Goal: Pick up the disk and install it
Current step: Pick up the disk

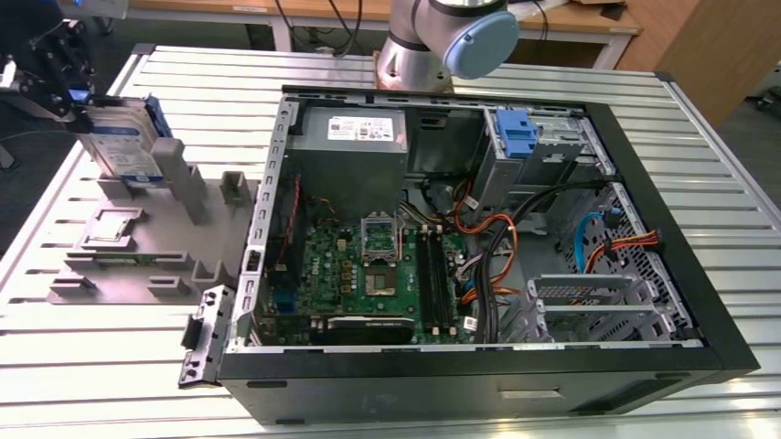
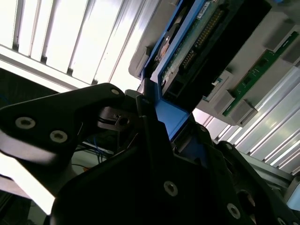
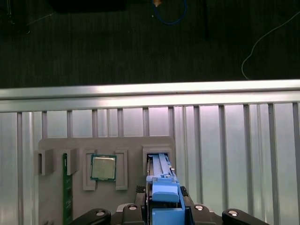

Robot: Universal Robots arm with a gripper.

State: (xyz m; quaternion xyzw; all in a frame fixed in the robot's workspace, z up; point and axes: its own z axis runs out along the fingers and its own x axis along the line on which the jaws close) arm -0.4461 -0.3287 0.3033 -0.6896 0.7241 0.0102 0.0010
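My pincer [image 3: 164, 208] is clamped on the blue frame edge of the disk [image 1: 124, 142], upright over the grey holder [image 1: 123, 265] near the desk's [image 1: 73, 366] edge at the exterior view's left; judged stiff, fairly heavy, shock-sensitive, so grip frame, not label.

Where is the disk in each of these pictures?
Exterior view: the disk stands on edge at the exterior view's left, by the grey holder.
Second wrist view: the disk is clamped in the gripper, grey holder behind it.
First wrist view: the disk shows edge-on, at the grey holder's slot.
Shared landmark: the grey holder.
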